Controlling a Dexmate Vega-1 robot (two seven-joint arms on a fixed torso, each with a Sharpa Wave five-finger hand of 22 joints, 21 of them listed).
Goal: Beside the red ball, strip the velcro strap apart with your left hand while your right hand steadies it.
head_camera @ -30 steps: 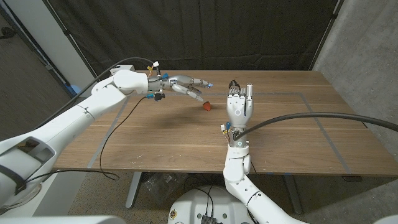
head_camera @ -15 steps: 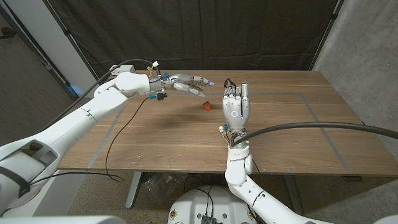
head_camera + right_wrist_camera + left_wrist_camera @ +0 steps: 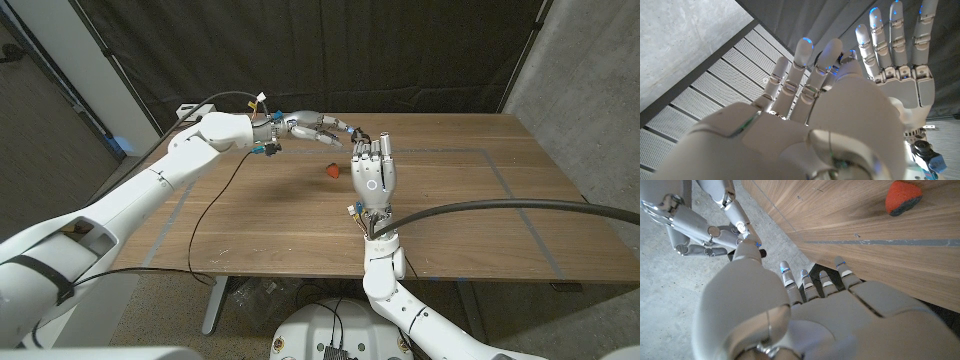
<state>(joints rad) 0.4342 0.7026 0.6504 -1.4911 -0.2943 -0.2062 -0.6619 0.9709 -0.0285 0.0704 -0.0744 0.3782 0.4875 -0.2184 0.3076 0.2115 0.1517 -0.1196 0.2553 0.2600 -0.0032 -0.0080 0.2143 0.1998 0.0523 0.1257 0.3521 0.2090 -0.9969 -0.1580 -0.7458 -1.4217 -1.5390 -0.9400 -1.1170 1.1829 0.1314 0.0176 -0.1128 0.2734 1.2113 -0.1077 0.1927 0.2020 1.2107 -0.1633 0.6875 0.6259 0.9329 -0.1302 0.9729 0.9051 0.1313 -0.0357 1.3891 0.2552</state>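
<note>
Both hands are raised above the tabletop [image 3: 440, 215], meeting in the air just behind the red ball [image 3: 331, 171], which is lying alone on the wood near the far edge. The right hand [image 3: 374, 172] is standing upright, fingers pointing up. A small dark thing is showing at its fingertips in the head view, probably the velcro strap [image 3: 364, 136], though it is too small to be sure of. Whether this hand is actually pinching it, I cannot tell. The upright pose looks chosen to present the strap's free end and hold it firm against a pull.

The left hand [image 3: 318, 127] is reaching in sideways from the left, fingers stretched out toward the right hand's fingertips. In the left wrist view its fingers [image 3: 804, 281] are lying straight and apart with nothing between them, so it is holding nothing yet. It appears lined up to catch the strap's loose flap and peel it away.
</note>
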